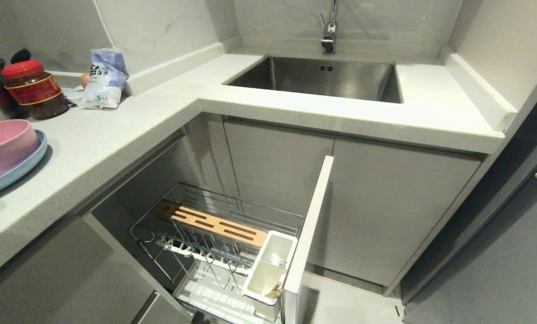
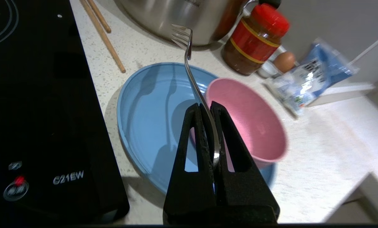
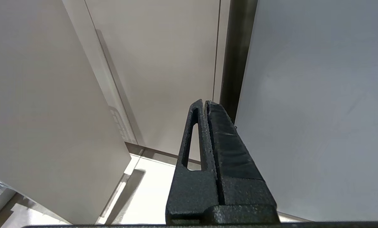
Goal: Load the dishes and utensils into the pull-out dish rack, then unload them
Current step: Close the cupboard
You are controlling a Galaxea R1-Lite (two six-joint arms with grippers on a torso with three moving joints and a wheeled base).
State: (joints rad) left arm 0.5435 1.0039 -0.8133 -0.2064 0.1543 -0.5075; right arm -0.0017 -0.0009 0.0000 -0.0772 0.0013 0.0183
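With the left gripper (image 2: 208, 106) clamped on the handle of the fork (image 2: 189, 68), I'm holding it above the counter, tines sticking out well past the fingertips toward the steel pot (image 2: 176, 15). The grip sits low on the handle, near its end, so my worry is the long free length: any knock against the pot or the red-lidded jar (image 2: 254, 39) could twist the fork between the pads or pull it loose. Smooth metal on a narrow pinch may also swivel as I swing it over to the rack.

Just beneath the fingers sits the pink bowl (image 2: 249, 123), resting inside the blue plate (image 2: 151, 114); both look empty. The chopsticks (image 2: 102, 34) lie on the counter beyond the fingertips, beside the black cooktop (image 2: 40, 104).

Down in the head view, the pull-out dish rack (image 1: 214, 234) stands open with no dishes on it. Its white utensil cup (image 1: 268, 270) shows something small and wood-coloured near the bottom; I can't tell what. That cup is a narrow target, so a tilted fork could catch its rim.

The right gripper (image 3: 206, 103) hangs parked by the cabinet fronts, fingers pressed together on nothing.
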